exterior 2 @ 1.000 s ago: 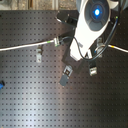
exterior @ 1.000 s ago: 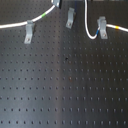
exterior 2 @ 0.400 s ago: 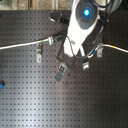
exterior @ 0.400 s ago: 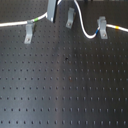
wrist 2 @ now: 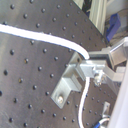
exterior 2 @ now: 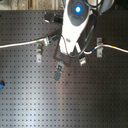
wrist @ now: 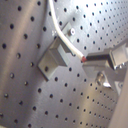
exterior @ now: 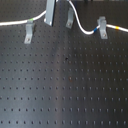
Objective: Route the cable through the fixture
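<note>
Both wrist views show the gripper (wrist 2: 91, 67) pinching the cable (wrist 2: 40, 36) between nearly closed jaws, just beside a clip (wrist 2: 69, 84); which clip cannot be told. The exterior views hide this grip. In the first exterior view the cable loops down just beside the fixture (exterior: 69, 20), the middle clip, and reaches the right clip (exterior: 102, 27); the left clip (exterior: 29, 34) stands under the cable's other stretch. In the second exterior view the arm (exterior 2: 75, 25) covers the cable's middle. The arm has shifted towards the second exterior view's left since a second ago.
</note>
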